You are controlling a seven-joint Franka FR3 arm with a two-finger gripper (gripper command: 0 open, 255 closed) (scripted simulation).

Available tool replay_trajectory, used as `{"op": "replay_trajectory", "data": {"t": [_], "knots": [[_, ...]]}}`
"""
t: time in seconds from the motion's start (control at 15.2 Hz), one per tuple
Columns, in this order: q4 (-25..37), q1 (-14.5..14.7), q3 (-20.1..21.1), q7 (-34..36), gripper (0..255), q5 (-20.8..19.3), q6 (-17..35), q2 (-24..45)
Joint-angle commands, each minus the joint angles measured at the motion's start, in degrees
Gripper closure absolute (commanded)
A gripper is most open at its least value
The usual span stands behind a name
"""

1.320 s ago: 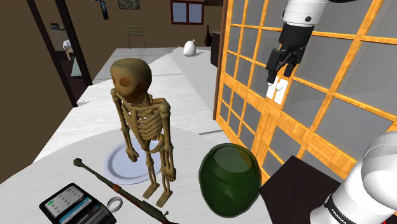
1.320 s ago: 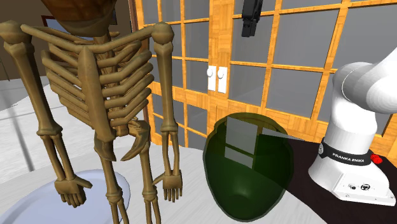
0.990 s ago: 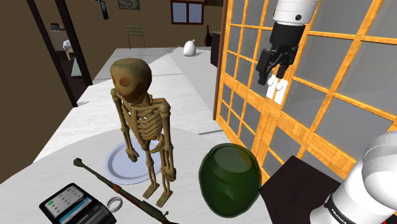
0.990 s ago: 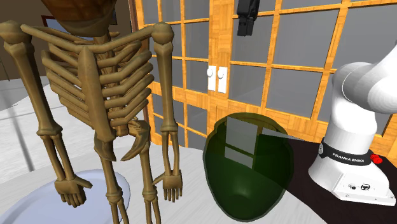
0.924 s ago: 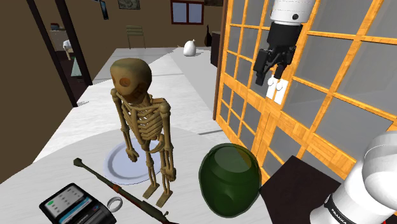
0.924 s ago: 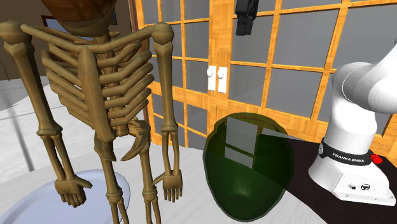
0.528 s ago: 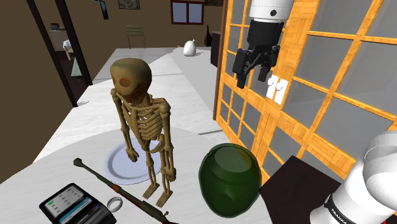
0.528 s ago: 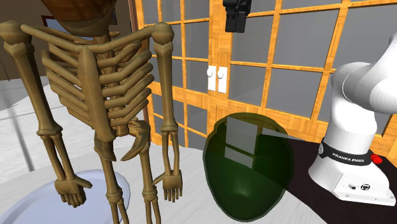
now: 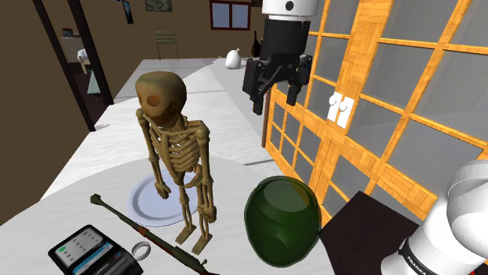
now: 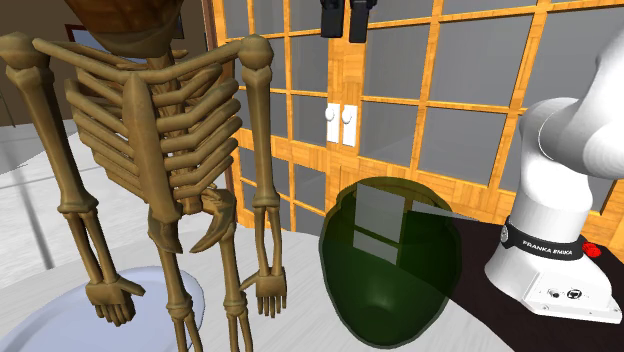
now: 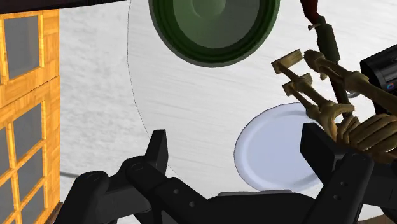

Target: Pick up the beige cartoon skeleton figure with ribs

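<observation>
Skeleton figure stands upright on the desk, feet near a pale plate, so you probably need a side grasp at the ribs. The gripper hangs high, well apart from it, pointing down, fingers wide and empty.

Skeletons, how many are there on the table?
1. The skeleton stands upright on the white table, next to the round plate, at the green vase's left in the shoulder view. None seems hidden.
</observation>
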Motion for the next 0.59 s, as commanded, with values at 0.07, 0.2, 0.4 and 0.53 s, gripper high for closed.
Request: {"op": "replay_trajectory", "data": {"t": [0.07, 0.2, 0.4, 0.53], "knots": [[5.12, 0.26, 3.44, 4.49, 0, -0.33, -0.26, 4.98], [9.03, 0.52, 5.89, 7.72, 0, -1.14, -0.58, 8.79], [15.59, 1.27, 9.59, 12.91, 0, -3.30, -1.36, 15.21], [20.52, 2.27, 11.95, 16.61, 0, -5.50, -2.20, 20.05]]}}
